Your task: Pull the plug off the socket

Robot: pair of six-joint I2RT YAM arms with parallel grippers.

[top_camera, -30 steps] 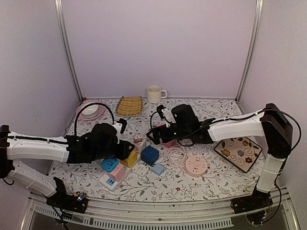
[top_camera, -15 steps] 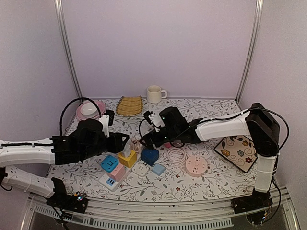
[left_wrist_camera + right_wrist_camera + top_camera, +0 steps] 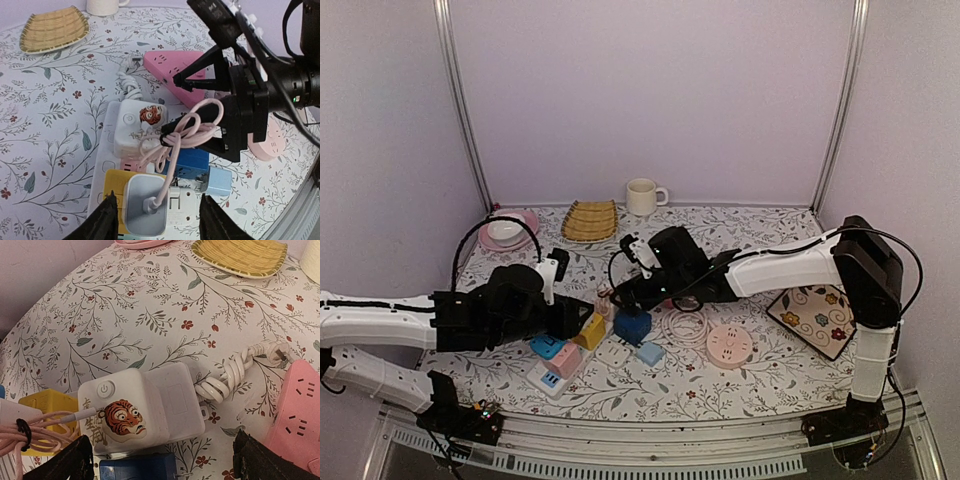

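Left hand (image 3: 159,220) has risen a little, fingers (image 3: 111,220) spread astride the white plug (image 3: 145,207).

Worktop (image 3: 150,320): white cloth printed with grey-green leaf sprigs and small red flowers.
Cube plug (image 3: 127,412): white, with an orange-and-black tiger face print and dark characters beside it.
Power strip (image 3: 102,165): white.
Second strip (image 3: 170,70): pink.
Cable (image 3: 182,134): pale pink, black tie.
Yellow adapter (image 3: 590,330), dark blue adapter (image 3: 632,325), pale blue adapter (image 3: 650,353), teal adapter (image 3: 548,345).
Round socket (image 3: 729,345): pink.
Basket (image 3: 591,220): straw-yellow weave.
Mug (image 3: 642,197): cream.
Tray (image 3: 817,320): cream, with swirls and flowers, dark rim.
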